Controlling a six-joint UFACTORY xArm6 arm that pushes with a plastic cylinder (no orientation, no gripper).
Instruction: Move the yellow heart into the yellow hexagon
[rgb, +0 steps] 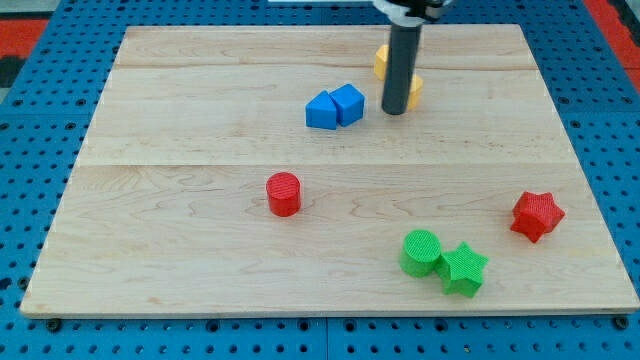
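My tip (395, 111) rests on the board near the view's top, right of centre. The rod covers most of two yellow blocks. One yellow block (381, 60) shows at the rod's left, higher up. The other yellow block (415, 90) shows at the rod's right, just above the tip. Which is the heart and which the hexagon cannot be told, as the rod hides their shapes. The two seem close together behind the rod; whether they touch is hidden.
Two blue blocks (335, 106) sit touching just left of my tip. A red cylinder (283, 193) stands near the middle. A red star (537, 215) is at the right. A green cylinder (421, 252) and green star (463, 269) touch at the bottom right.
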